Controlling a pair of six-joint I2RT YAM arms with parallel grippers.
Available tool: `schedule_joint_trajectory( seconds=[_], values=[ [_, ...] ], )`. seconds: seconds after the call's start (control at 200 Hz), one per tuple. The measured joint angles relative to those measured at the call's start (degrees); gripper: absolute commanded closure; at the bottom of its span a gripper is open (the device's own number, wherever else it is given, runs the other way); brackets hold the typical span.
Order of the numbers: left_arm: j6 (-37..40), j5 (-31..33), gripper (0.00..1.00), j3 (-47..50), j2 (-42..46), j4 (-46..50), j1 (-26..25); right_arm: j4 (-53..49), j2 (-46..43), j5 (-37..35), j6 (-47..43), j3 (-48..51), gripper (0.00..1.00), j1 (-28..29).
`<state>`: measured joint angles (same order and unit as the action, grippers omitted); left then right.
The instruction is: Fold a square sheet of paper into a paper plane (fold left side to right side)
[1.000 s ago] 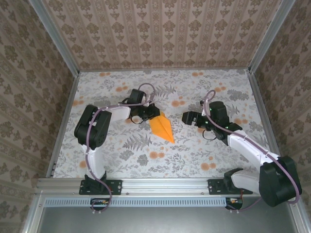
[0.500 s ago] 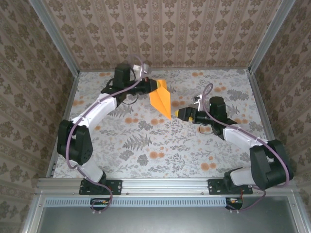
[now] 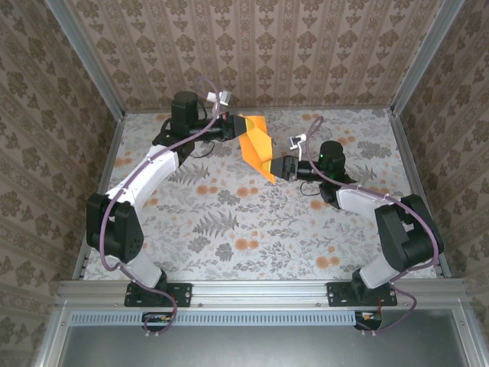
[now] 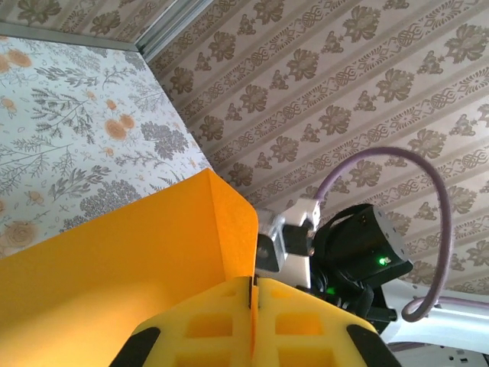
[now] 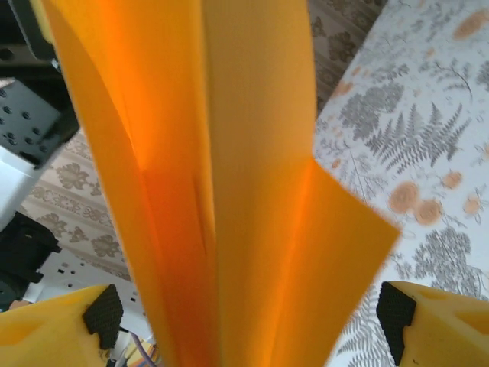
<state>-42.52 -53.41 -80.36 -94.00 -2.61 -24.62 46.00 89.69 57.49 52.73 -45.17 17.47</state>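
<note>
Folded plane [image 3: 256, 144], lifted off the surface [image 3: 229, 229] in the clamped left gripper [image 3: 231, 127] — right gripper [image 3: 277, 169], wide, now straddles its tip; handover likely.

paper plane [image 5: 252, 191] running past top and bottom edges in the right wrist view, its corner blurring, right gripper [image 5: 248, 321] fingertips [image 5: 435, 325] being cut off at the bottom corners, left gripper [image 4: 252, 306] being cropped below (left wrist view)

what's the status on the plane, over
Left gripper, jaws shut on paper plane, aloft. Right gripper, jaws open astride its point. Nothing in the way.
</note>
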Motion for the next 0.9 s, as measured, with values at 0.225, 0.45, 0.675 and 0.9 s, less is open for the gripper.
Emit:
schedule_joint_trajectory(
  seconds=[0.225,0.45,0.675,0.9],
  values=[
    [-1.25,-0.72,0.99,1.81,0.0,-0.5,-0.42,2.78,0.44,0.17,2.38,-4.0,0.47,-0.85],
    [-1.29,-0.83,0.84,2.4,0.0,-0.22,-0.42,0.74,0.02,-0.13,0.7,-4.7,0.81,-1.9],
    [4.09,1.75,0.41,2.67,0.63,6.88,1.55,-17.11,-6.78,-3.93,-10.69,-5.16,0.92,-1.97],
    [10.58,11.74,0.28,8.41,8.9,16.96,6.71,-47.82,-15.13,-22.34,-29.44,-13.81,0.93,1.97]
  ],
)
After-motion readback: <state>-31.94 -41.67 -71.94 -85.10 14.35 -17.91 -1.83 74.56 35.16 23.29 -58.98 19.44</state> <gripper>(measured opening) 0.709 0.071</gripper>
